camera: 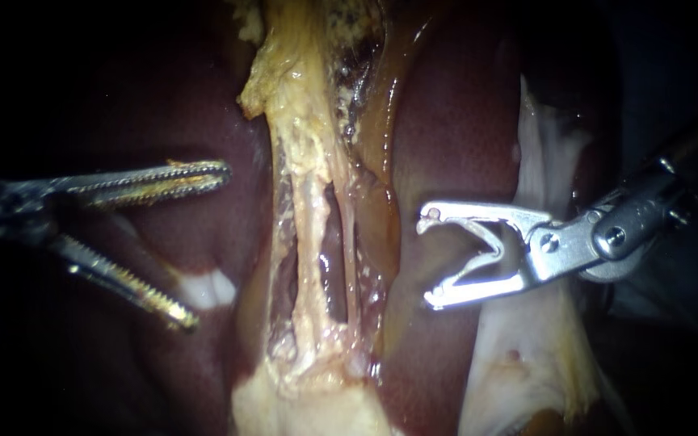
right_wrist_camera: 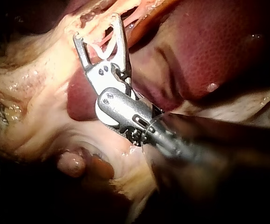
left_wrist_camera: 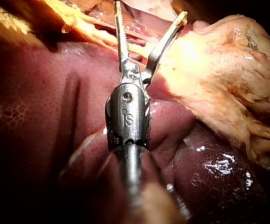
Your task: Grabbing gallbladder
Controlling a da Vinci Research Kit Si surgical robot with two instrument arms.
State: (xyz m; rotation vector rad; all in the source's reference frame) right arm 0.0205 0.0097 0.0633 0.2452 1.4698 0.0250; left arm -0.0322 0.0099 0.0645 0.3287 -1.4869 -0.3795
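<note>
— What lies behind it all?
— The dark red liver [camera: 462, 121], wet, glinting where the light falls on its middle.
— And around the liver?
— Blackness to the left and right of it, past its outer edges.

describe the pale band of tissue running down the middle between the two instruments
The band is cream-yellow, fibrous and wet. It runs lengthwise between dark red lobes of liver, lying on them. Midway it thins into a few slim strands with dark gaps between, then widens into a pale mass at its lower end. In the endoscope view the left instrument and right instrument flank it, neither touching.
</note>
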